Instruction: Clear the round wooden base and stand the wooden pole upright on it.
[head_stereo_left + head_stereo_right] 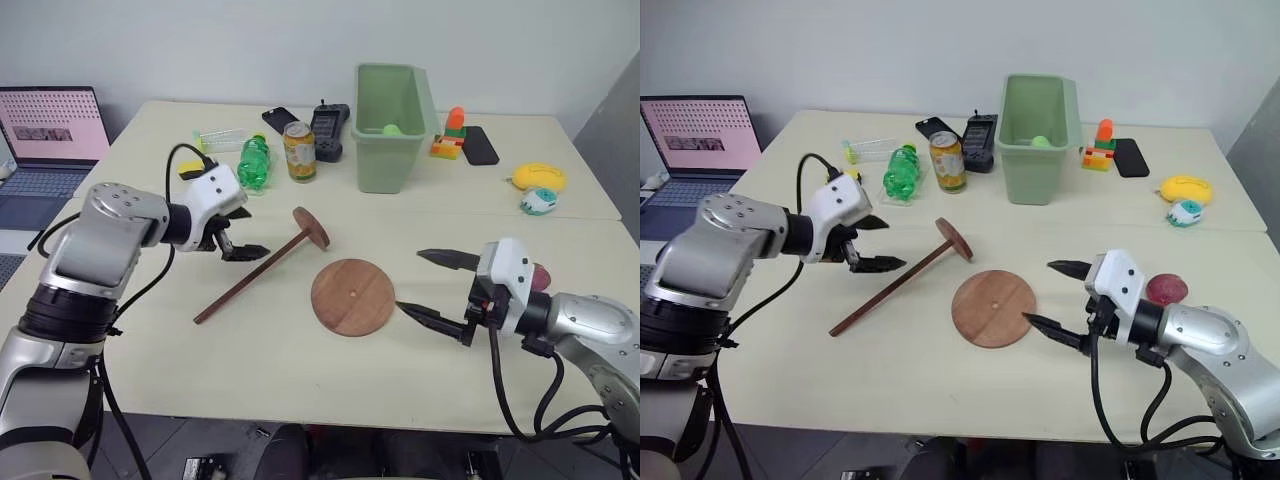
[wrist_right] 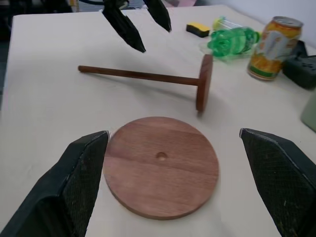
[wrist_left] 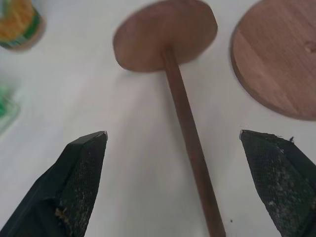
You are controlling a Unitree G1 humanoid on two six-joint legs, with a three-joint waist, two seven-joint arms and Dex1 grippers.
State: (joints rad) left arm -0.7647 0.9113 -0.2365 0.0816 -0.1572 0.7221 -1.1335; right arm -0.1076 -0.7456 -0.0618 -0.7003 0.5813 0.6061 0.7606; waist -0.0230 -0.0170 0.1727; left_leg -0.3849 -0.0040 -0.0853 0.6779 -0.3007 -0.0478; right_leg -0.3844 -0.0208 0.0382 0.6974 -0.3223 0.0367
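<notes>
Base looks cleared already, so it's pole-grabbing time: the left gripper (image 1: 243, 232) hangs wide open and empty just over the wooden pole (image 1: 262, 266) lying flat, the round wooden base (image 1: 352, 296) sits right ahead of the spread-open, empty right gripper (image 1: 432, 285), so next is closing on the rod.

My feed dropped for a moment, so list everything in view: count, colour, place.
base: 1, reddish-brown, table centre, bare.
pole: 1, dark brown, lying left of base.
table: 1, cream.
bin: 1, green, behind base.
can: 1, yellow-orange, left of bin.
bottle: 1, green, lying left of can.
phone: 1, black, right of bin.
blocks: 1 stack, multicoloured, beside phone.
laptop: 1, far left.
left claw: open, over pole.
right claw: open, right of base.
</notes>
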